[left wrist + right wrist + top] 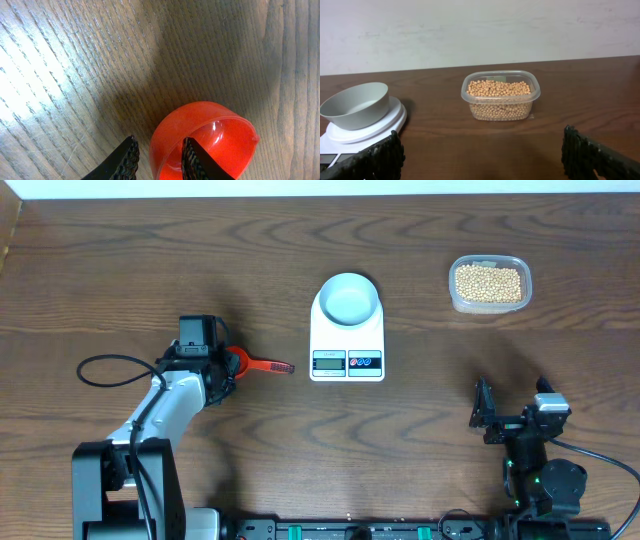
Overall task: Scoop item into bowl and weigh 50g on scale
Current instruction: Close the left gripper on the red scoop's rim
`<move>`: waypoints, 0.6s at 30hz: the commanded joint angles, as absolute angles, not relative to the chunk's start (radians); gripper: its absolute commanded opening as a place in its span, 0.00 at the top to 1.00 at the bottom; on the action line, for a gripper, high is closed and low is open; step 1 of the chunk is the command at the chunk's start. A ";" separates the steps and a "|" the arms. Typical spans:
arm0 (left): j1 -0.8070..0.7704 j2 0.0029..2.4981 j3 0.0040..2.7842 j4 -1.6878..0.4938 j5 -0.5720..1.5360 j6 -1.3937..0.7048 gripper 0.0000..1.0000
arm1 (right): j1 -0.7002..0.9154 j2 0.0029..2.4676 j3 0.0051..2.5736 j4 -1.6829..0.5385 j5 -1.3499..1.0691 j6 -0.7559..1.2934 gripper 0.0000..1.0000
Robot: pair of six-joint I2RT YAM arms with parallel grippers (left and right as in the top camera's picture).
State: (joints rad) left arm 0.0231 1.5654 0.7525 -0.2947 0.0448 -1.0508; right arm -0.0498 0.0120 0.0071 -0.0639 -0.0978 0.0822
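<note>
The red scoop lies on the table left of the scale, its handle pointing at the scale. My left gripper straddles the cup wall. In the left wrist view one finger of the left gripper is inside the scoop. The other finger is outside, with a sliver of wood showing between it and the wall. The pale bowl stands empty on the scale. The beans fill a clear tub at the back right. My right gripper is open over bare wood at the front right.
In the right wrist view, past the right gripper, stand the clear tub with the beans and, at the left, the bowl. A black cable loops through the air left of the left arm.
</note>
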 commanded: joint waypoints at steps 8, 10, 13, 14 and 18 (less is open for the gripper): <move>0.020 1.609 0.757 -0.294 0.014 -1.053 0.72 | -0.044 0.007 0.006 -0.067 -0.104 0.073 0.01; 0.020 1.615 0.757 -0.292 0.014 -1.059 0.73 | -0.044 0.007 0.006 -0.067 -0.104 0.073 0.01; 0.020 1.616 0.757 -0.287 0.014 -1.079 0.81 | -0.044 0.007 0.006 -0.067 -0.104 0.073 0.01; 0.020 1.616 0.757 -0.284 0.015 -1.079 0.92 | -0.044 0.007 0.006 -0.067 -0.104 0.073 0.01; 0.020 1.616 0.757 -0.284 0.014 -1.079 0.92 | -0.044 0.007 0.006 -0.067 -0.104 0.073 0.01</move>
